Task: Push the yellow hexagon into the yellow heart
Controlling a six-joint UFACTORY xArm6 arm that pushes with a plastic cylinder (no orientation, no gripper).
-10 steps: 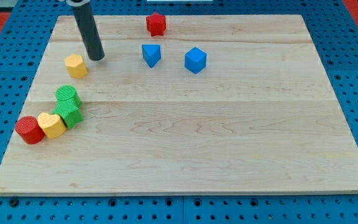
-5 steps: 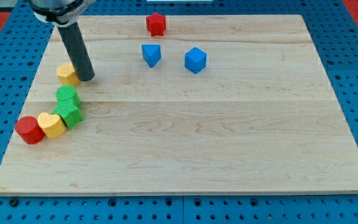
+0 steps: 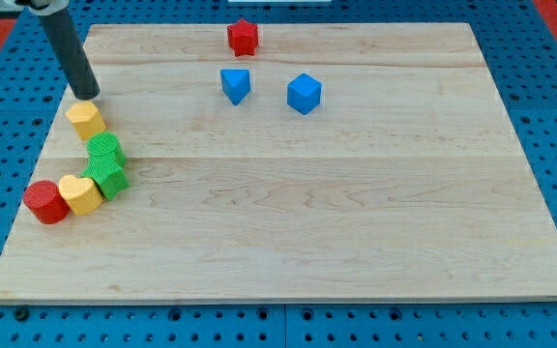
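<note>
Yellow hexagon [image 3: 86, 120] sits near the board's left edge, just beyond the two green blocks [image 3: 105, 164], with the yellow heart [image 3: 80, 193] on their near side beside a red cylinder [image 3: 44, 201]. My tip [image 3: 87, 96] (a bare rod, no fingers to open or close) rests just behind the hexagon. Far off right lie a red block [image 3: 243, 37] and two blue blocks [image 3: 304, 93].

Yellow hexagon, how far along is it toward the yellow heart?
Partly there. The yellow hexagon sits near the view's left edge, touching the green blocks, but not the yellow heart below them. My tip is just above the hexagon. Left: push it down past the greens into the heart.
</note>
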